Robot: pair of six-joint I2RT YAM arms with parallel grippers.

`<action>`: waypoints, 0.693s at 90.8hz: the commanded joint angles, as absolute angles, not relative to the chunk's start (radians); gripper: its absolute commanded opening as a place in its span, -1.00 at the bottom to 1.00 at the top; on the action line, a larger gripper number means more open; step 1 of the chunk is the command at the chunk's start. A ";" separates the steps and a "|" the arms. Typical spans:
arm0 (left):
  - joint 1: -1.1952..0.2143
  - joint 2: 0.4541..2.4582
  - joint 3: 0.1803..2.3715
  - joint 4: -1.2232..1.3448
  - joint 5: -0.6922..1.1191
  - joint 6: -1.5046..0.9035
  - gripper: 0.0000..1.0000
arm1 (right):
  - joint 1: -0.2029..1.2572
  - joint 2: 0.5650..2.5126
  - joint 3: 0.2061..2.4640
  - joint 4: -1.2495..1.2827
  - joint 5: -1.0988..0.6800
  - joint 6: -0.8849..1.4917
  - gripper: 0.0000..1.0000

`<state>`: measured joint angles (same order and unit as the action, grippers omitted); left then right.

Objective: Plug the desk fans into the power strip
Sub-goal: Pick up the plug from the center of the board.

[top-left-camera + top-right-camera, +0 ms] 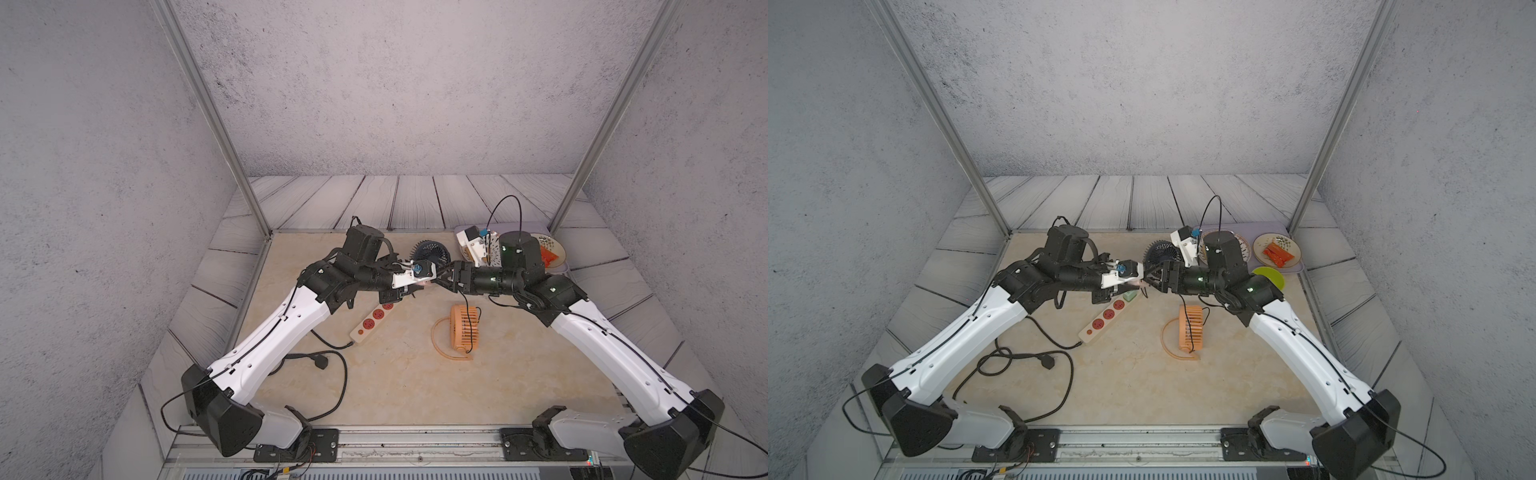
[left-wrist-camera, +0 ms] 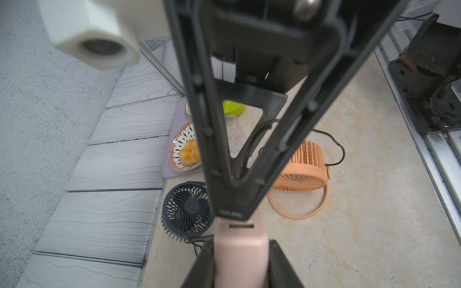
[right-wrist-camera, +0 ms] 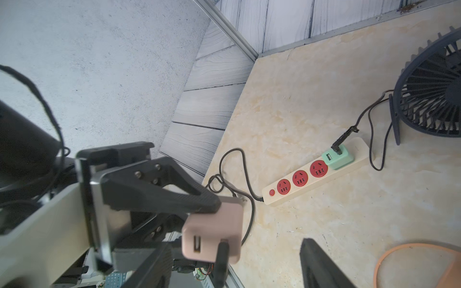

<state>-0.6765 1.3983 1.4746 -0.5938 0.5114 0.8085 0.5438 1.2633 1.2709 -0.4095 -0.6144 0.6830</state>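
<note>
The counter is pale yellow stone with cloudy marks. Grey wooden boards lie round it. Rough grey walls stand on three sides. Shiny metal posts rise at the far corners. A metal rail runs along the near edge.

The strip lies flat and slanted on the counter, with its red button end nearest the rail. Its black cord curls on the counter near that end. A green block sits in the strip's far end, with a dark cord in it. The dark fan stands just past that far end. The orange fan stands near the strip, on the side of the right arm. A purple tray with plates lies well beyond the strip, in the far corner.

The left arm and the right arm meet in the air above the strip's far end. The left jaws are clenched on a pink block. The right jaws are spread wide, one on each side of a black plug that sits in the block.
</note>
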 commanded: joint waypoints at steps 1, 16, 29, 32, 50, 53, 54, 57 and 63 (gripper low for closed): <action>-0.682 1.384 1.478 -0.578 0.520 0.805 -0.87 | 0.570 1.290 1.308 -0.400 -0.588 0.712 0.45; -0.684 1.388 1.476 -0.579 0.517 0.807 -0.87 | 0.597 1.319 1.324 -0.374 -0.587 0.729 0.29; -0.684 1.388 1.477 -0.580 0.515 0.807 -0.86 | 0.618 1.336 1.344 -0.387 -0.594 0.717 0.26; -0.684 1.388 1.476 -0.581 0.513 0.808 -0.86 | 0.621 1.337 1.346 -0.389 -0.595 0.714 0.27; -0.684 1.385 1.472 -0.585 0.510 0.810 -0.87 | 0.634 1.344 1.337 -0.388 -0.584 0.714 0.14; -0.684 1.384 1.473 -0.586 0.512 0.810 -0.87 | 0.633 1.344 1.335 -0.383 -0.584 0.718 0.08; -0.684 1.385 1.473 -0.587 0.512 0.809 -0.87 | 0.633 1.346 1.334 -0.381 -0.584 0.718 0.04; -0.684 1.384 1.473 -0.589 0.514 0.809 -0.87 | 0.634 1.349 1.335 -0.377 -0.583 0.720 -0.07; -0.684 1.385 1.473 -0.593 0.516 0.811 -0.85 | 0.634 1.356 1.340 -0.374 -0.581 0.722 -0.25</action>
